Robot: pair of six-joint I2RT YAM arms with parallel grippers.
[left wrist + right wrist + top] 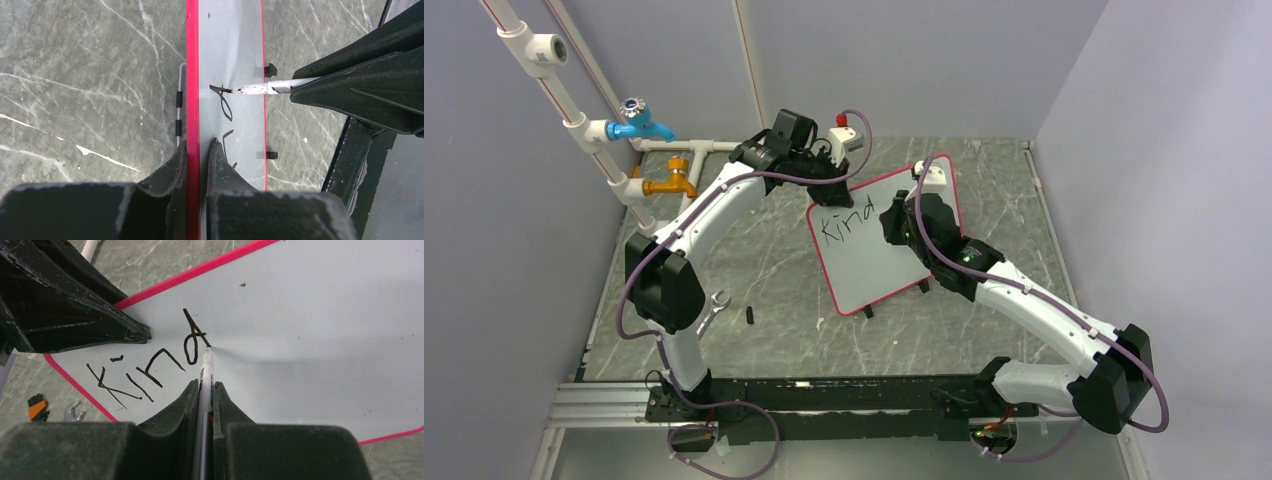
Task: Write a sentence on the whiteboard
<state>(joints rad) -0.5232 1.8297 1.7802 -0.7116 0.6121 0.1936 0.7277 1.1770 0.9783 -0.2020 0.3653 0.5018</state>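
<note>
- While the marker (205, 371) pressed its tip to the board at the foot of the "d", the right gripper (204, 386) was shut tight on its barrel, on the near side of the writing.
- The whiteboard (876, 272) sat mid-surface (774, 260) between the two arms, skewed.
- Of the sentence (150, 372), only "Kind" stood written, along the board's far-left stretch.
- By my judgement the job was barely begun: one part-word was down, most of the white was bare, and the rest of that word and every later one remained.
- Farther off, the left gripper (199, 145) was closed on the board's red rim, one finger on each face, apparently steadying it.
- In the top view, the right wrist covered the marker and part of the board's middle.
- The left wrist camera saw the board nearly edge-on, so the letters there were unreadable squiggles.
- A small black item (751, 314) beside the wrench (712, 310) was too small to identify.
- So were the dark tabs at the board's near edge.
</note>
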